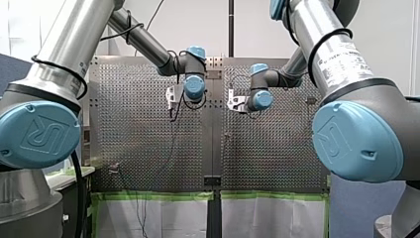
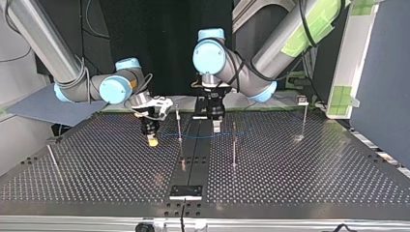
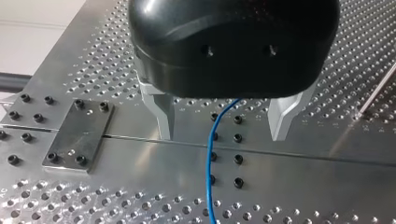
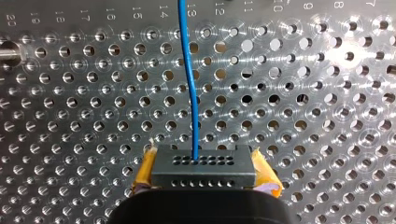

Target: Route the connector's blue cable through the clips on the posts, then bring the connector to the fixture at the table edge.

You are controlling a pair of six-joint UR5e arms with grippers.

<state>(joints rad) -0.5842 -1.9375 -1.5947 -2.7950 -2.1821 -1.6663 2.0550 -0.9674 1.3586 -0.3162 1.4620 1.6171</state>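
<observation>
While my right gripper [image 4: 204, 179] pinches the connector [image 4: 203, 163] by its two short ends, with the yellow pads [image 4: 145, 171] pressed against either side, the connector sits low over the perforated table [image 4: 327, 140], a dark block with two rows of small holes on the face that shows. The blue cable [image 4: 189, 79] leaves the middle of that face and runs almost straight away from the connector, over the table's holes. In the top view the cable goes on level from the connector to a thin upright post [image 2: 179, 121] near it, crosses the post and carries on past it; whether it sits in a clip there, I cannot tell. My left gripper [image 3: 224, 135] stands on the far side of that post from the connector, its metal fingers [image 3: 163, 116] spread wide apart. The cable comes out from under this gripper's black body and passes down between the fingers, touching neither of them. The fixture [image 2: 185, 192], a small dark plate at the table's edge nearest the top view's camera, lies well apart from the connector, with the post standing beside the connector, not between the two
</observation>
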